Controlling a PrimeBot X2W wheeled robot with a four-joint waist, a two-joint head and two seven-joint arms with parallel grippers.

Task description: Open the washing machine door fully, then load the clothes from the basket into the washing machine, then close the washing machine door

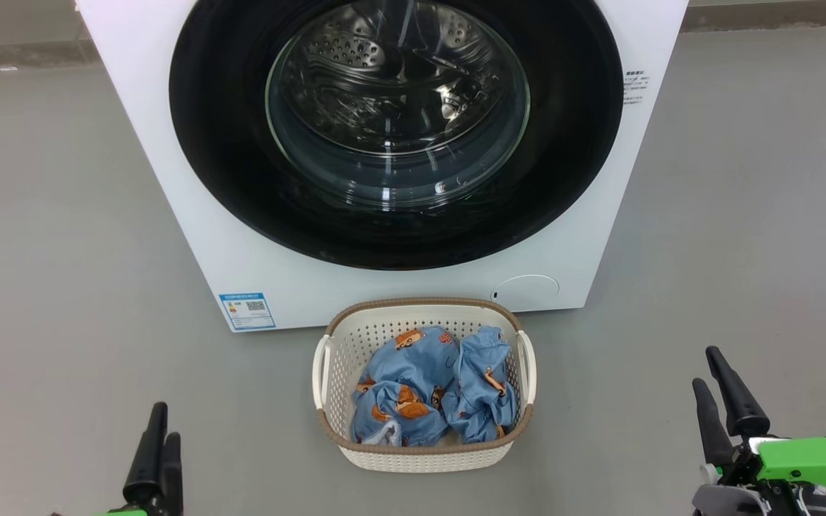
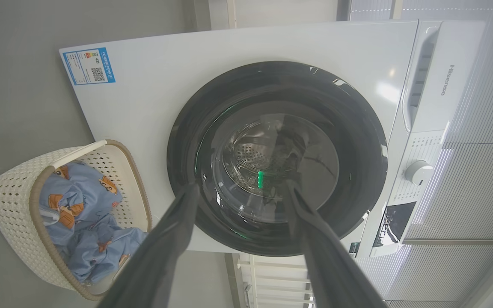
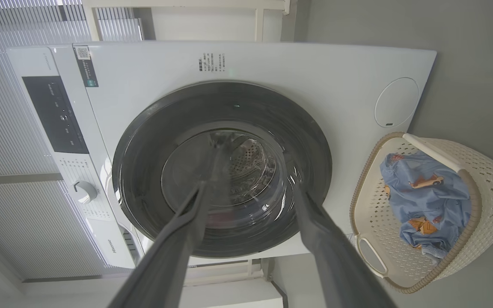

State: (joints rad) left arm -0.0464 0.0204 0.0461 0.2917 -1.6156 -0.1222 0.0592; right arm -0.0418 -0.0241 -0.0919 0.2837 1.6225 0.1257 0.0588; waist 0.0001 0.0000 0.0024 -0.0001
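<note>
One big white front-loading washing machine (image 1: 169, 215) stands on the grey floor (image 1: 62, 251), its single large round door (image 1: 226, 143), glossy black rim around bulging clear glass, shut flat against the front. On the floor just before the machine's lower front edge sits one small cream-white perforated plastic basket (image 1: 420, 459) with a brown woven-look rim, holding the light blue clothes (image 1: 413, 365) with orange-brown figures, crumpled in two heaps. The left gripper (image 1: 164, 426) and the right gripper (image 1: 707, 367) hover either side of the basket, well apart from it, each with its two dark fingers spread and empty.

Glossy-rimmed washing machine door (image 1: 219, 143); matt perforated plastic basket (image 1: 420, 459).
</note>
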